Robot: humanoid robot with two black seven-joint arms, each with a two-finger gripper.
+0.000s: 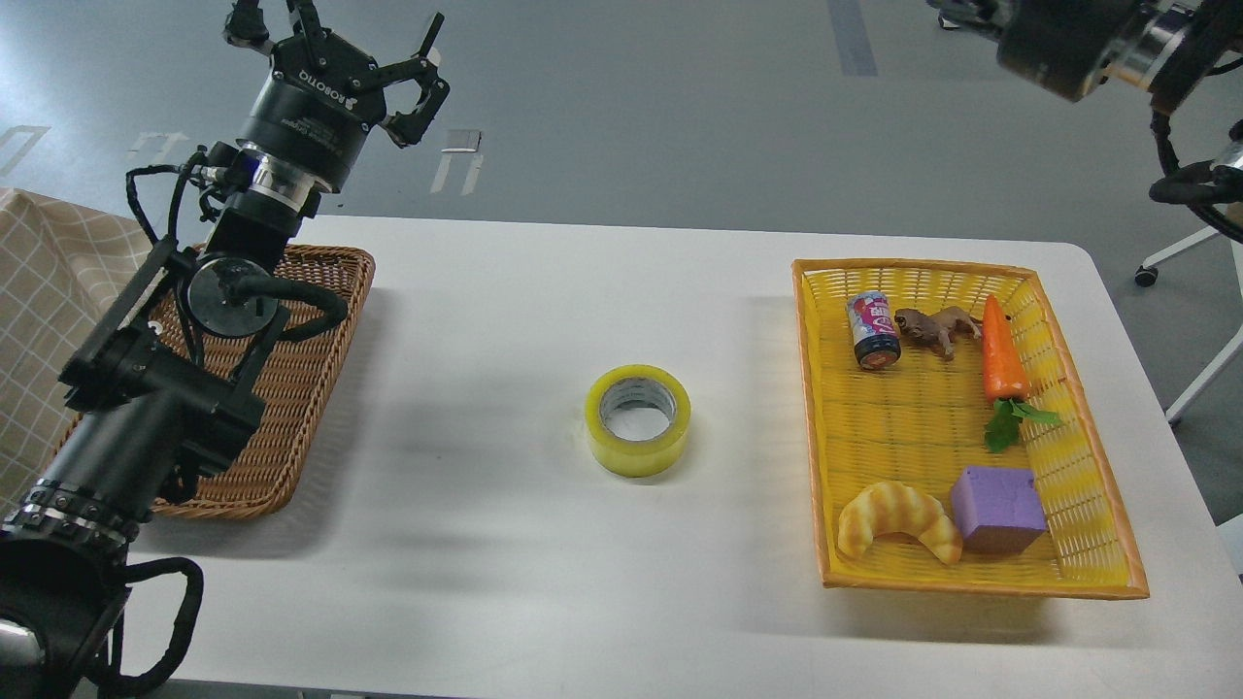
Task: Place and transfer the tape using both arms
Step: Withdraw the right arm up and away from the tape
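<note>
The tape [638, 419], a thick yellow ring with a grey-white core, lies flat on the white table [486, 320] near its middle, touched by nothing. My left gripper [335, 34] is open and empty, raised high above the back left corner, far from the tape. My right arm [1068, 39] is at the top right corner, high above the table. Only its wrist and the gripper's base show. The fingers are cut off by the top edge.
A brown wicker basket [311, 388] sits at the left under my left arm. A yellow plastic basket [971, 582] at the right holds a can [874, 330], a toy animal [937, 330], a carrot [1005, 354], a croissant [898, 519] and a purple cube [998, 507]. A checked cloth [49, 291] lies far left.
</note>
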